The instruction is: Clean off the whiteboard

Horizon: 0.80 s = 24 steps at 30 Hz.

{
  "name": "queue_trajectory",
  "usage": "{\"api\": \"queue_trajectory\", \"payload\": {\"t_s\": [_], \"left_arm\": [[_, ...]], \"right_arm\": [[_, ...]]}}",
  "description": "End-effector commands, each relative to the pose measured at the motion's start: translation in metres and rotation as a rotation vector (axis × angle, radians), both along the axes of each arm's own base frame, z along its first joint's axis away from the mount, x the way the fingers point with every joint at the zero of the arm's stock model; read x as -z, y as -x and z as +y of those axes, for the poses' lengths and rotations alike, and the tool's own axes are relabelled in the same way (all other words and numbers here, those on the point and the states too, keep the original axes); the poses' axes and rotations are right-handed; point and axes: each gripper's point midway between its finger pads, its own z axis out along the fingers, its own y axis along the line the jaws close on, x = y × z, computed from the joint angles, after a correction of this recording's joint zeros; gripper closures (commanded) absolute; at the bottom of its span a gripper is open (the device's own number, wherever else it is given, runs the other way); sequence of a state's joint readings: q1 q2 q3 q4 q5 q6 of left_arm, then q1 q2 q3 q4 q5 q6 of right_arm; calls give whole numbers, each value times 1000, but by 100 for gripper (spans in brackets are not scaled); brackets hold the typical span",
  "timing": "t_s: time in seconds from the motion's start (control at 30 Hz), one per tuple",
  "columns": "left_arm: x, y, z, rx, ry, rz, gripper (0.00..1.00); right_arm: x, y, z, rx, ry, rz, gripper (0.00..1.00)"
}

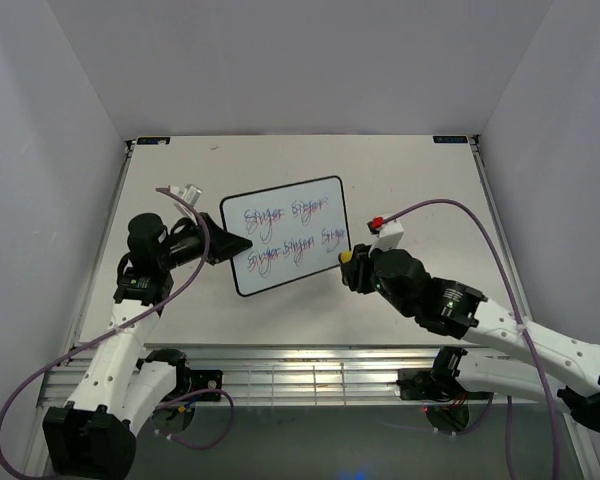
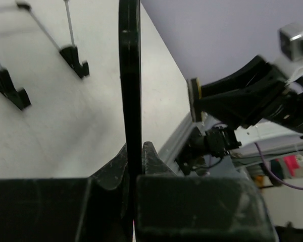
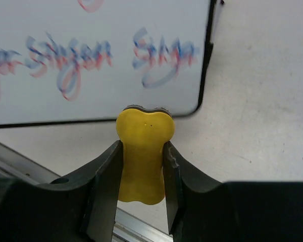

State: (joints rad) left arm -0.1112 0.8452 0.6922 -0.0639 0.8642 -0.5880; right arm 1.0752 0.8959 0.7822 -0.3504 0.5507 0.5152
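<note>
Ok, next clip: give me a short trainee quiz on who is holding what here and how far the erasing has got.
1. True or false: the whiteboard is blank.
2. The right pincer grips: A) a marker, B) a yellow eraser, C) a cloth.
3. Short answer: what does the left pincer clamp?

Key: 1 false, the scribbled writing is on it; 2 B; 3 the whiteboard, by its frame edge.
</note>
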Motion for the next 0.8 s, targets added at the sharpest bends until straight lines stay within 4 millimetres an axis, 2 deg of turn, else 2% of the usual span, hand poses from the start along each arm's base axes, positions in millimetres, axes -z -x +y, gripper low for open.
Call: {"api": "queue_trajectory", "payload": {"t_s": [0.0, 0.03, 0.1, 0.13, 0.17, 0.27, 0.33, 0.4, 0.43, 0.47, 0.5, 0.6, 0.63, 0.7, 0.77], "left_arm": [[-6, 24, -16, 147, 107, 9, 100], [2, 27, -20, 161, 107, 34, 100], [16, 27, -24, 160, 110, 92, 100], [31, 27, -26, 166, 107, 146, 100], [38, 30, -31, 185, 105, 175, 100], [61, 32, -33, 191, 99, 262, 100], [72, 32, -33, 184, 95, 299, 100], [87, 32, -33, 175, 85, 354, 100], [92, 33, -33, 175, 86, 375, 100], [100, 33, -33, 174, 83, 406, 100], [104, 35, -33, 175, 81, 418, 100], [112, 38, -33, 174, 80, 447, 100], [113, 38, -32, 173, 81, 454, 100], [118, 40, -32, 172, 80, 478, 100], [120, 41, -32, 175, 82, 490, 100]], "right_arm": [[-32, 6, 16, -188, -22, -148, 63], [-42, 9, 27, -238, -55, -170, 64], [-47, 8, 38, -278, -46, -188, 64], [-49, 8, 52, -324, -43, -179, 64], [-53, 8, 61, -352, -50, -184, 65], [-55, 4, 91, -416, -69, -185, 66], [-48, 5, 110, -468, -72, -162, 66], [-58, 3, 125, -499, -103, -182, 66], [-50, 1, 134, -516, -88, -167, 66], [-57, -1, 140, -522, -99, -176, 66], [-49, -3, 147, -531, -81, -159, 66], [-50, -7, 159, -548, -75, -153, 66], [-41, -9, 164, -552, -58, -135, 66], [-39, -11, 170, -560, -57, -128, 66], [-27, -13, 177, -560, -45, -100, 66]]}}
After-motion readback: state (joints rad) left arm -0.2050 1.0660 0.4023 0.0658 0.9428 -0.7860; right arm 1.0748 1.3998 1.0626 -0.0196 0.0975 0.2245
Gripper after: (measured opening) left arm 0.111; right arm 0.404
